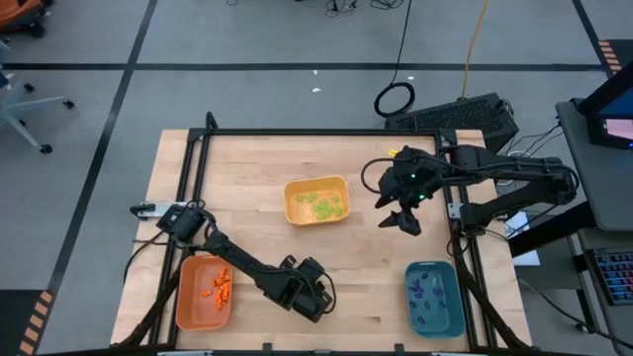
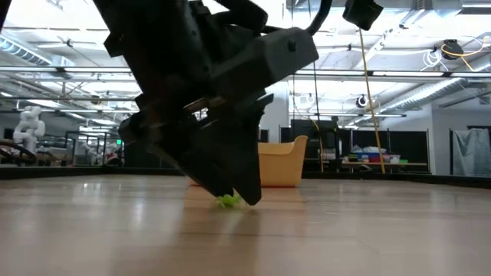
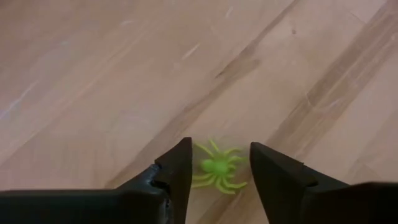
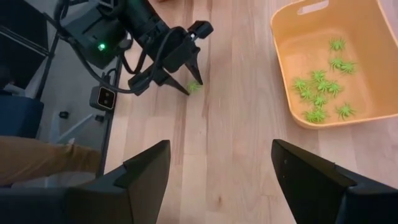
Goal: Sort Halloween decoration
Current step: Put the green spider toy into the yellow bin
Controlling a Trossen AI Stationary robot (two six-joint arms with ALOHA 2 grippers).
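While bare tabletop [image 1: 366,287] lies between the orange tray [image 1: 203,293] and teal tray [image 1: 433,297], the left gripper [image 3: 219,180] straddles a green spider [image 3: 217,169], fingers apart; the right gripper [image 1: 400,220] hangs spread beside the yellow tray [image 1: 316,201].

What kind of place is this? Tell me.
Probably a robotics lab or workshop: a wooden table on a bare grey floor, ceiling strip lights and metal racks across the open hall, and a keyboard beside the table.

Smooth pale wood table [image 3: 124,74]; glossy green plastic spider [image 3: 217,169]; matt dark fingers [image 3: 180,177].
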